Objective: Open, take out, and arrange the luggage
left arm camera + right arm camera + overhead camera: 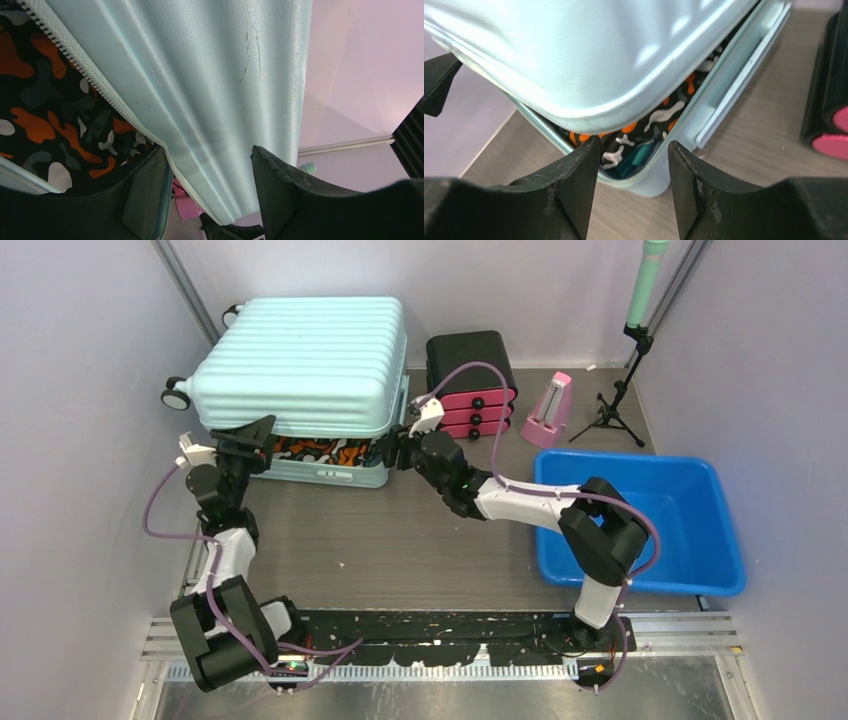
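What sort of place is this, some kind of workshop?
Probably a robotics test booth: two robot arms bolted at a table's edge, plain lilac walls closing it in, and props like the luggage and a blue tub.

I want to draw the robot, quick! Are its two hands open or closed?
Left gripper: open, fingers either side of the luggage lid's edge.
Right gripper: open, holding nothing.
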Available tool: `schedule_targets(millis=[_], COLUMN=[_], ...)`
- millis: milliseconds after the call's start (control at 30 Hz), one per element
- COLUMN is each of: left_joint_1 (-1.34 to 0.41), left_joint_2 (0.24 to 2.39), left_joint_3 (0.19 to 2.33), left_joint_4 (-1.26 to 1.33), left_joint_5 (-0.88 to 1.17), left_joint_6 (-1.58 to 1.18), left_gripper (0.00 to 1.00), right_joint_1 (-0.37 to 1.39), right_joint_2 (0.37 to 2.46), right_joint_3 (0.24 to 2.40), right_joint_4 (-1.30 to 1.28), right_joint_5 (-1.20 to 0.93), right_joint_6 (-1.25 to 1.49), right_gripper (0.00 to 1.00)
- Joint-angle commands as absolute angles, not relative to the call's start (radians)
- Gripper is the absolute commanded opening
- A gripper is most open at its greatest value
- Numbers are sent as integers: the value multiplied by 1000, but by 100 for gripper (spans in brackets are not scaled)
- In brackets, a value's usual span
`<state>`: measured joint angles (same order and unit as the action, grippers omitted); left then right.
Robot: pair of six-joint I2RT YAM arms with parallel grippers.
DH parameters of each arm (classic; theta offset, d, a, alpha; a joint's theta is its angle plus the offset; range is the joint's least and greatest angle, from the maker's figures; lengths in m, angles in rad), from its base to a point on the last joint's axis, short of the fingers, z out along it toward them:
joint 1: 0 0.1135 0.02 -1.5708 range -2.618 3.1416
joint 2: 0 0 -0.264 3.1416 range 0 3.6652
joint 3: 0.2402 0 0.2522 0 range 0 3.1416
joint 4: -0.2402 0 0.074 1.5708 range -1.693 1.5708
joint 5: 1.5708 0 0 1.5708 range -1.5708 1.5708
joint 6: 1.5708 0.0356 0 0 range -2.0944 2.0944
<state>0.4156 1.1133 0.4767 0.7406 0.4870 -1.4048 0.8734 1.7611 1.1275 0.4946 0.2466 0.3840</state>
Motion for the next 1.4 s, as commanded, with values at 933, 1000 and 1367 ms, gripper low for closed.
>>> schedule_targets(millis=[933, 1000, 1367], left_joint_1=[247, 243, 203], left_joint_2=[1511, 1536, 1663], left_joint_3=[1215, 1242, 1322], left_joint_4=[909, 910, 945], left_joint_5=[297, 300, 291], left_joint_6=[-1376, -1378, -1353], left_gripper=[54, 54, 54], right_joint_1=[943, 950, 995], right_joint_2=[1945, 1964, 2047], right_joint_3=[1486, 1510, 1527], right_joint_4=[-59, -95, -170], right_joint_5=[667, 682, 638], right_joint_6=[966, 1019, 1068], right_gripper=[51, 50, 42])
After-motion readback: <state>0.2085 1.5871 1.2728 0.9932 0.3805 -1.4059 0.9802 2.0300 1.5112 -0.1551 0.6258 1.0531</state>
